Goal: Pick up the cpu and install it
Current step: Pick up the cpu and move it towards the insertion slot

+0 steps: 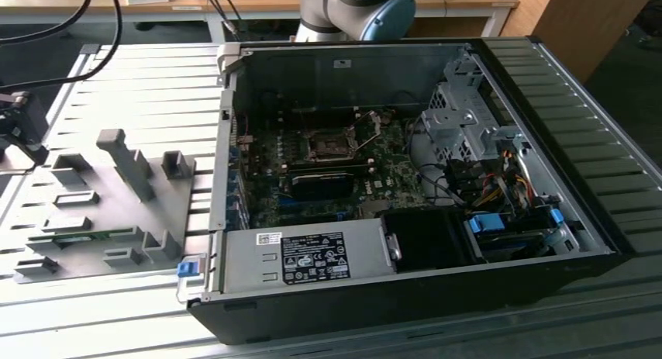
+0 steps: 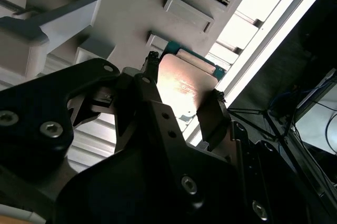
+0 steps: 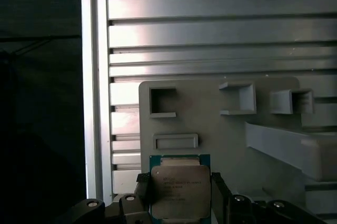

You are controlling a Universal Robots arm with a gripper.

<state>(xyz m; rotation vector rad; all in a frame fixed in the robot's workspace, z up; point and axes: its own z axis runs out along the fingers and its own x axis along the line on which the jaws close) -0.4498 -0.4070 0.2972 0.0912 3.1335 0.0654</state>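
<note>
The cpu is gripped at opposite edges by the closed pincer over the grey fixture plate, so its metal top is left untouched.

Shiny smooth metal top on cpu; matt grey plastic fixture plate; glossy ribbed metal table.

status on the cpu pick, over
gripper shut on cpu. cpu at grey fixture. nothing blocking seen.
</note>
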